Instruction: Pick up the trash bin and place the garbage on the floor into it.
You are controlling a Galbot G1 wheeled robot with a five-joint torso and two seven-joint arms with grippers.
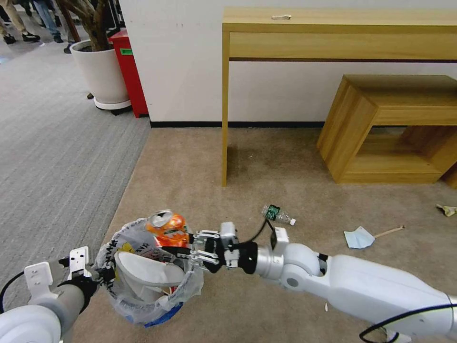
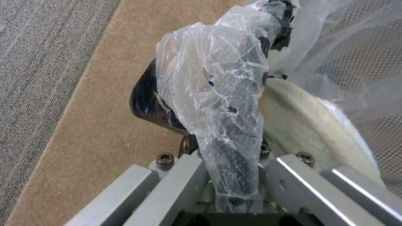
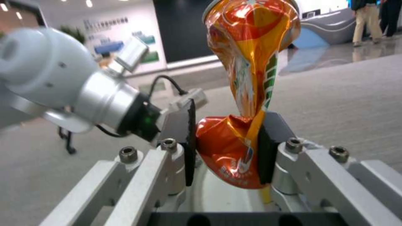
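The trash bin (image 1: 128,305), blue with a crinkled plastic liner, hangs just above the beige floor (image 1: 285,162) at lower left. My left gripper (image 1: 101,275) is shut on its near-left rim; in the left wrist view the left gripper (image 2: 226,163) pinches the liner and the dark rim (image 2: 146,100). A white slipper (image 1: 147,272) (image 2: 301,125) lies inside. My right gripper (image 1: 183,248) (image 3: 228,150) is shut on a crushed orange can (image 1: 169,228) (image 3: 247,88), held upright over the bin's far rim. On the carpet lie a green-label bottle (image 1: 277,214), a blue mask (image 1: 359,237) and a wooden stick (image 1: 389,232).
A wooden desk (image 1: 333,28) stands against the wall, its leg (image 1: 224,119) on the carpet ahead of me. A low wooden shelf (image 1: 381,128) sits at right. A white planter (image 1: 102,71) and red box (image 1: 128,71) stand on grey ribbed carpet (image 1: 57,143). A crumpled scrap (image 1: 446,209) lies far right.
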